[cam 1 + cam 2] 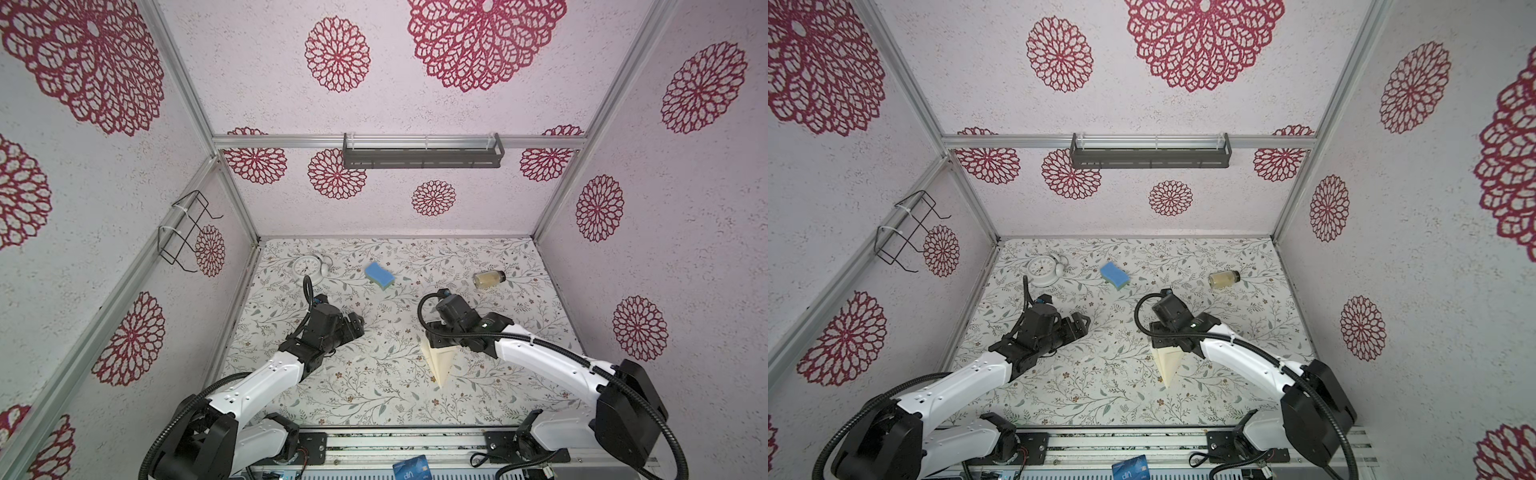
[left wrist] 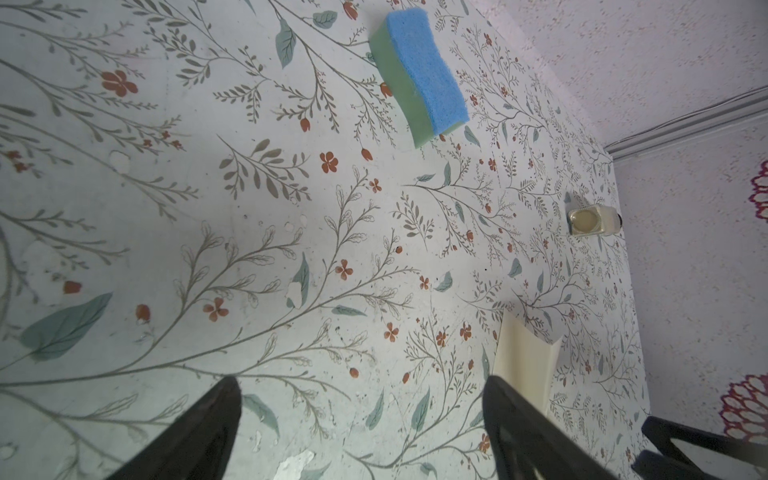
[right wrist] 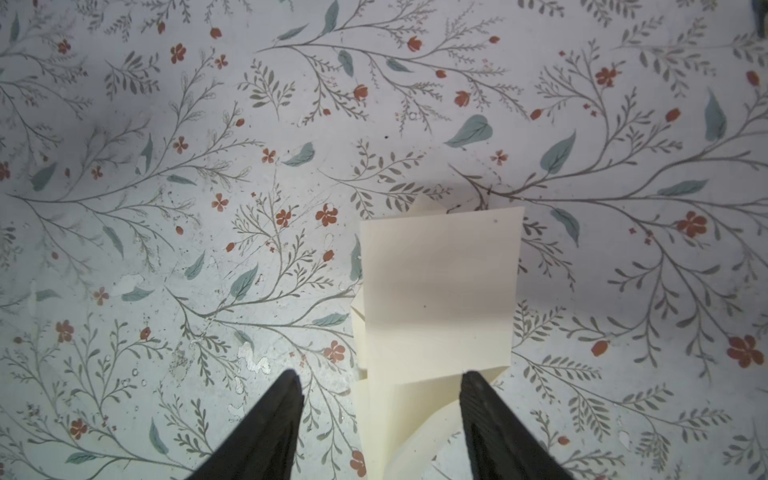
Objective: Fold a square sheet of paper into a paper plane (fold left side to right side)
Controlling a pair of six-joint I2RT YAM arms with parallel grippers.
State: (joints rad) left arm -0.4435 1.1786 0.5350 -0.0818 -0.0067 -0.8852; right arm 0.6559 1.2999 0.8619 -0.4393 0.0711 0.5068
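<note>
Paper plane [image 3: 436, 291] lies between spread fingers of right gripper [image 3: 381, 374], ungripped. Left gripper [image 2: 363, 379] spread too, empty. Seemingly final stage; next: lift clear without snagging.

Overhead pair; close, downward wrist views

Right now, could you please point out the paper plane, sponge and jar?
paper plane [image 1: 439, 361]: in a top view, cream flap
sponge [image 1: 377, 273]: in a top view, blue face
jar [image 1: 487, 280]: in a top view, glass side
</note>
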